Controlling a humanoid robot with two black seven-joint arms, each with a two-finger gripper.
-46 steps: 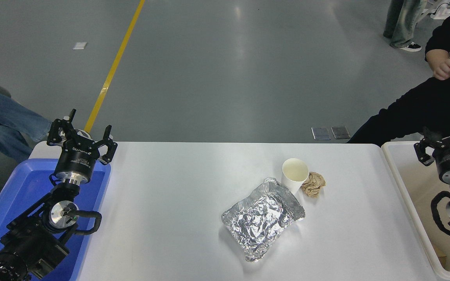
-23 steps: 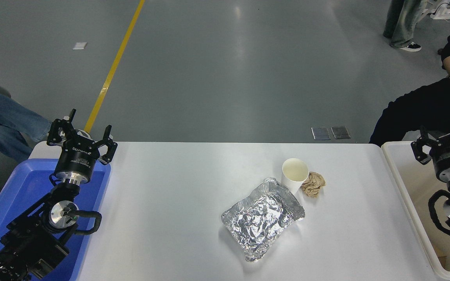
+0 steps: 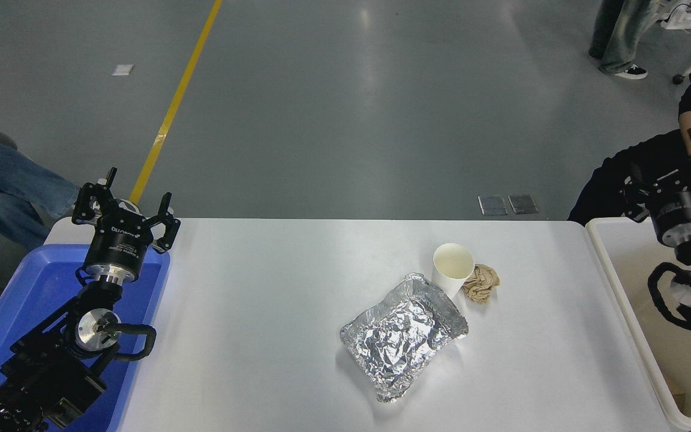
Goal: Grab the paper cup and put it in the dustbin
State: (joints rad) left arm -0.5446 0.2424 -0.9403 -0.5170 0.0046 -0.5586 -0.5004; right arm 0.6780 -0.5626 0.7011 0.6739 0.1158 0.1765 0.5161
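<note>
The paper cup (image 3: 453, 267) stands upright and empty right of the table's centre, touching the far corner of a foil tray (image 3: 405, 333). Against the cup's right side lies a crumpled brown paper ball (image 3: 481, 283). The dustbin (image 3: 607, 264), an off-white tub, sits at the table's right end and is cut by the picture's edge. My right gripper (image 3: 670, 175) hangs open above the dustbin's far end, holding nothing, far to the right of the cup. Over at the lower left, my left gripper (image 3: 126, 201) is parked open above a blue bin (image 3: 15, 300).
A person in black (image 3: 651, 171) sits just behind the dustbin, close to my right gripper. Another person's jeans (image 3: 9, 180) show at the left edge, and someone's legs (image 3: 615, 36) at the top right. White table (image 3: 261, 288) lies bare between the blue bin and the foil tray.
My right gripper has risen and moved away from me, drifting slightly left over the dustbin's far end. The person in black has drawn a hand back. Cup, foil, paper ball and left arm are unmoved.
</note>
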